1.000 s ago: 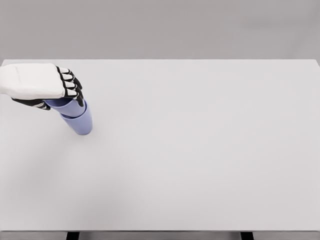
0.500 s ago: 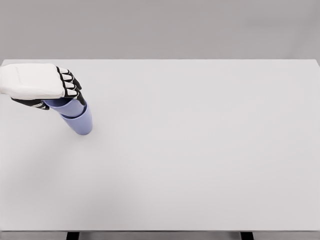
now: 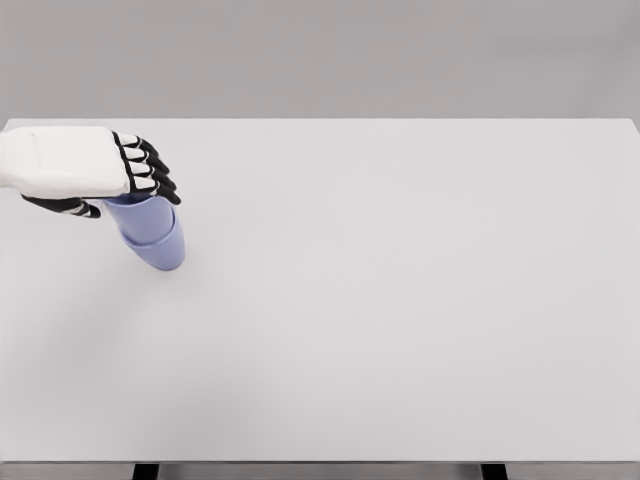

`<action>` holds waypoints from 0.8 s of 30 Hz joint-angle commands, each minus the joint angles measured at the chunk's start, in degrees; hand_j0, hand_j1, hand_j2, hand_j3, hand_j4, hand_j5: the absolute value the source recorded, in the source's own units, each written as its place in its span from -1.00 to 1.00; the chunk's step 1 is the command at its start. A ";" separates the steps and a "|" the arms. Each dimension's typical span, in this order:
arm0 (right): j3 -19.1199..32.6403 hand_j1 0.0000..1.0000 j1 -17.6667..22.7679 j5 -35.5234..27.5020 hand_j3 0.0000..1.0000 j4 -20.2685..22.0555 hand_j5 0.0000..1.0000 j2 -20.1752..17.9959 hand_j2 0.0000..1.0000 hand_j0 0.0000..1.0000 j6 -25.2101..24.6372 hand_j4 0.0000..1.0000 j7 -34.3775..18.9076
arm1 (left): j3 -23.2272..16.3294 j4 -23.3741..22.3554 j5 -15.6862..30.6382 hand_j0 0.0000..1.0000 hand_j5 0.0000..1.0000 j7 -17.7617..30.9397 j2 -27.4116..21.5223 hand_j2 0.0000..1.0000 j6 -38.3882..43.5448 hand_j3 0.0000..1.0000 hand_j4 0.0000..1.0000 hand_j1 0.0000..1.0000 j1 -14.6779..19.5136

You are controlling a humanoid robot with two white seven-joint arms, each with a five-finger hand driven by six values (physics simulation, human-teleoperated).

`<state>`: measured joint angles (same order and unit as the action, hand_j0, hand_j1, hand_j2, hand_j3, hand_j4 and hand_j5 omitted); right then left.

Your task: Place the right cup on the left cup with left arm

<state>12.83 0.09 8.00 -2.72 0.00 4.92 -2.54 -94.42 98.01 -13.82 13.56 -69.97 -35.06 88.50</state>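
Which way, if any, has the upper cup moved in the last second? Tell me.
Yes. The upper cup has dropped deeper into the lower cup, which has stayed put on the table; the left hand has loosened.

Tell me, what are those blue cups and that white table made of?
Only a guess, since this is a simulator's render. The nested cups look like matte plastic: even lavender-blue, soft shading, no glints. The table looks like smooth matte white laminate: flat, uniform, no grain. The left hand looks like white hard shell with black joints.

i'm working in a bare simulated test scene: a plain white rectangular tabletop [image 3: 400, 300] fills the frame, flat grey backdrop [image 3: 320, 55] across the top.
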 commanded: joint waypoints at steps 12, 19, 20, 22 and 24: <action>0.00 1.00 0.00 0.00 1.00 0.00 1.00 0.00 1.00 1.00 0.01 1.00 -0.01 | 0.12 0.08 0.20 0.88 0.88 -0.02 0.01 0.88 0.06 0.88 0.88 0.88 0.09; 0.00 1.00 0.00 0.00 1.00 0.00 1.00 0.00 1.00 1.00 0.01 1.00 -0.01 | 0.20 0.16 0.11 0.91 0.91 -0.02 -0.08 0.91 0.06 0.91 0.91 0.91 0.00; 0.00 1.00 0.00 0.00 1.00 0.00 1.00 0.00 1.00 1.00 0.01 1.00 -0.01 | 0.38 0.25 0.11 0.93 0.93 -0.02 -0.16 0.93 0.06 0.93 0.93 0.93 0.00; 0.00 1.00 0.00 0.00 1.00 0.00 1.00 0.00 1.00 1.00 0.01 1.00 -0.01 | 0.73 0.34 0.20 0.98 0.98 -0.02 -0.16 0.98 0.06 0.98 0.98 0.98 0.00; 0.00 1.00 0.00 0.00 1.00 0.00 1.00 0.00 1.00 1.00 0.01 1.00 -0.01 | 0.91 0.43 0.46 1.00 1.00 -0.02 -0.25 1.00 0.06 1.00 1.00 1.00 0.18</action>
<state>12.83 0.09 8.00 -2.72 0.00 4.92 -2.54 -93.85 98.36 -13.78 13.56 -70.18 -35.06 88.68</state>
